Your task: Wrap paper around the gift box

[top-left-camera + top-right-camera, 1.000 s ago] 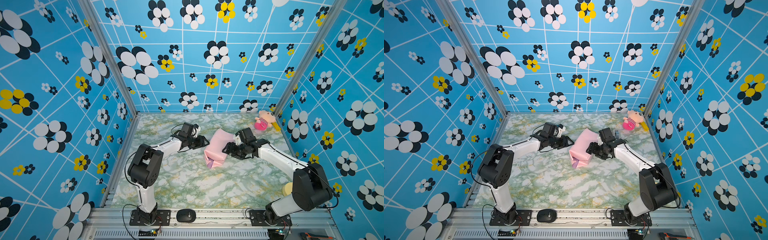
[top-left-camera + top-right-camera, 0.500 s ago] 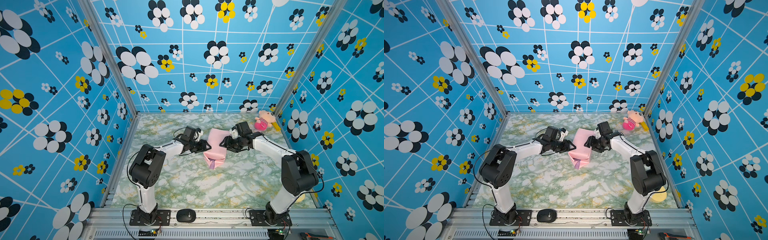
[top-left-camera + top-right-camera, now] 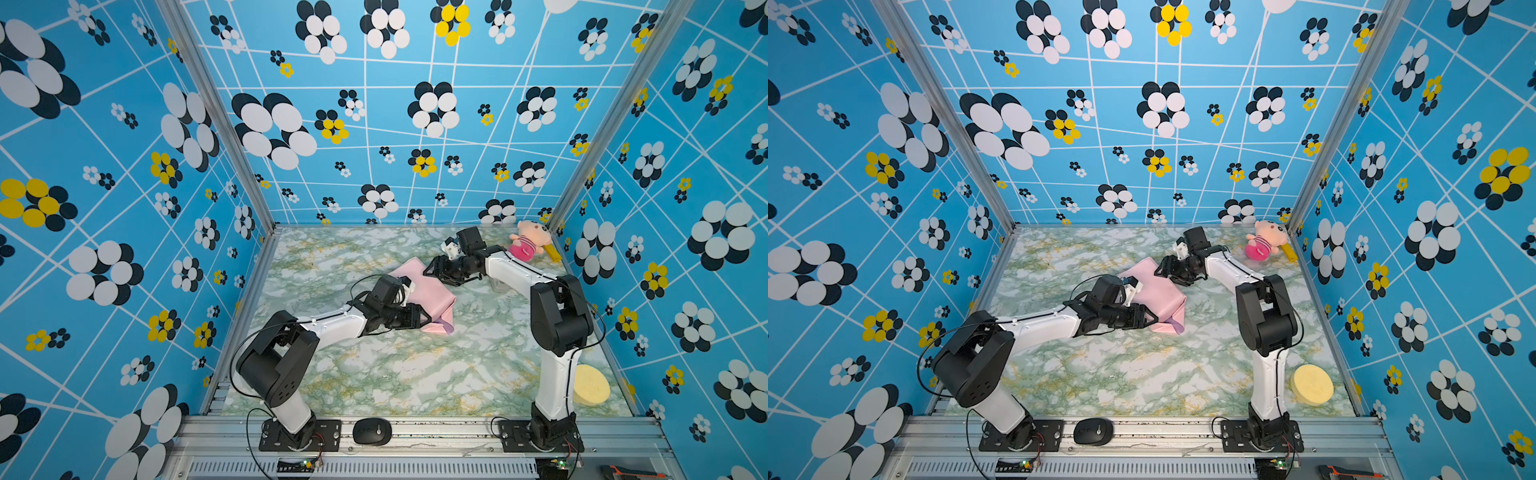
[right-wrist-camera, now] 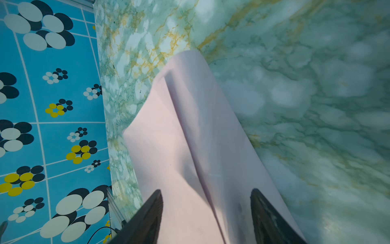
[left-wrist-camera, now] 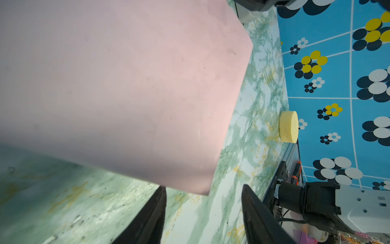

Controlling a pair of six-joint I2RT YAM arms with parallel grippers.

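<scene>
The paper (image 3: pixel 430 291) (image 3: pixel 1160 296) lies pale pink side out as a folded bundle mid-table, with a lilac edge (image 3: pixel 447 329) at its near end. The gift box is hidden, no navy showing. My left gripper (image 3: pixel 420 318) (image 3: pixel 1149 320) sits at the bundle's near end. In the left wrist view it (image 5: pixel 203 189) is open, bare table between the fingers, and the paper (image 5: pixel 126 84) has a corner just past the tips. My right gripper (image 3: pixel 432 268) (image 3: pixel 1163 268) is at the far end, open (image 4: pixel 206 192), its fingers spread over the rolled paper (image 4: pixel 190 137).
A plush doll (image 3: pixel 530 245) and a yellow stick (image 3: pixel 552 251) lie in the far right corner. A yellow sponge disc (image 3: pixel 590 384) (image 5: pixel 288 126) rests near the right wall at the front. A black mouse (image 3: pixel 372 432) sits on the front rail. Patterned walls enclose three sides.
The left gripper came from the bundle's far left side to its near end. The right gripper swung to the far end. The bundle's near end turned toward the right.
</scene>
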